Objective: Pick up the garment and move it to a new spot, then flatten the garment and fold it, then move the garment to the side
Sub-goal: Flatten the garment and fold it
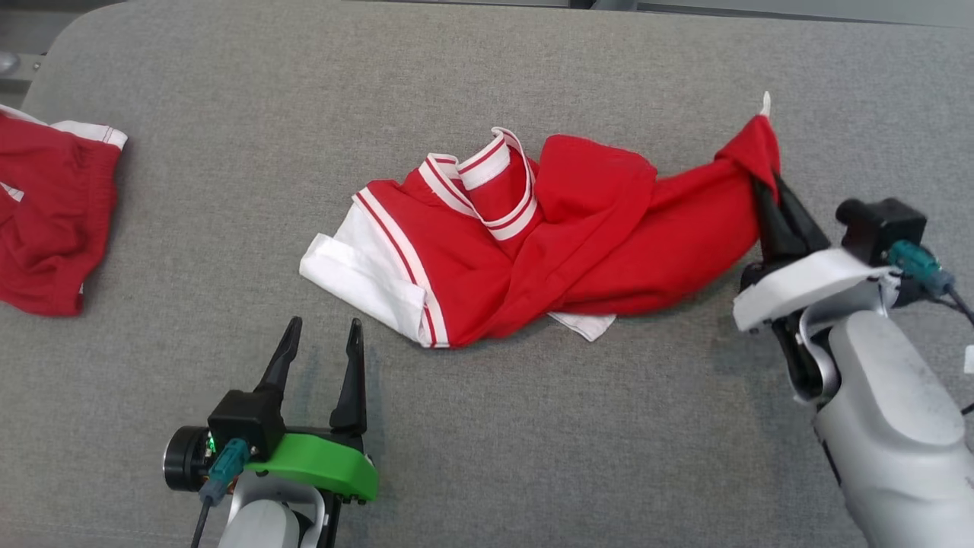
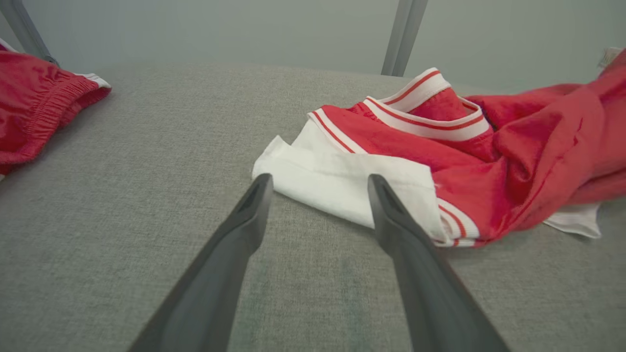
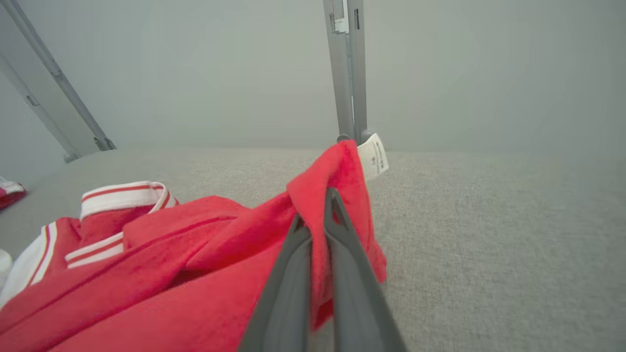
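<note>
The right gripper (image 1: 766, 189) is clenched on the shirt (image 1: 533, 243). Its two fingers are pinched together over a bunched red corner, with cloth squeezed between them and spilling out on both sides. Just past the fingertips a small white label (image 3: 374, 155) sticks up from that corner. From the pinch the shirt trails across the grey table (image 1: 487, 457) toward the left gripper (image 1: 323, 327). It lies crumpled, its collar standing up in the middle (red with white bands). The left gripper's jaws are released and spread wide, holding nothing. The shirt's white sleeve (image 2: 332, 183) lies just beyond their tips, apart from them in the head view. Well off to the outer side of the left jaws lies a second red piece of clothing (image 1: 46, 221).
</note>
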